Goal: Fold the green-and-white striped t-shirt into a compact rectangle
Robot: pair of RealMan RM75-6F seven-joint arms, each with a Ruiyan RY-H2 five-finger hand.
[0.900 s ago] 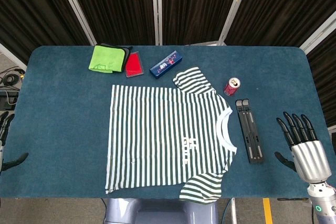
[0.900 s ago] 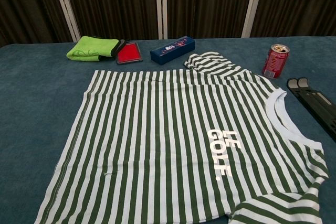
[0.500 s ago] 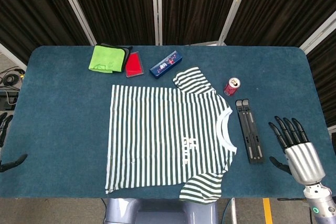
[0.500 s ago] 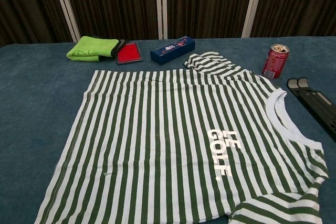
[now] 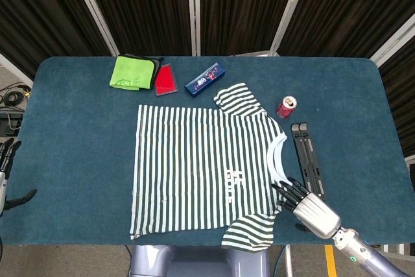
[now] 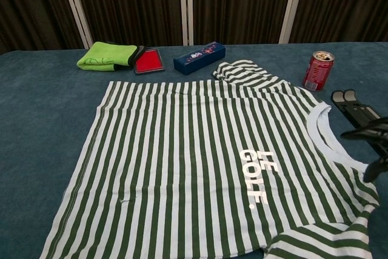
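Note:
The green-and-white striped t-shirt [image 5: 201, 167] lies flat on the blue table [image 5: 78, 134], front up, with its white collar [image 5: 277, 160] to the right. Its far sleeve [image 5: 237, 98] is bunched, and the near sleeve [image 5: 249, 231] hangs at the front edge. The chest view shows the shirt [image 6: 194, 168] with white lettering. My right hand [image 5: 305, 205] has its fingers spread at the shirt's near shoulder, beside the collar, holding nothing. Its dark fingertips [image 6: 368, 133] enter the chest view at the right edge. My left hand [image 5: 6, 176] shows partly at the far left edge, off the shirt, fingers apart.
Along the back lie a green cloth [image 5: 133, 72], a red flat item [image 5: 166, 80] and a blue box [image 5: 203, 78]. A red can [image 5: 286, 106] stands right of the far sleeve. A black folding stand [image 5: 308, 160] lies right of the collar, close to my right hand.
My right hand has swung left from the table's right side to the shirt's near shoulder and now shows in the chest view. The left hand has barely moved. The shirt is unchanged.

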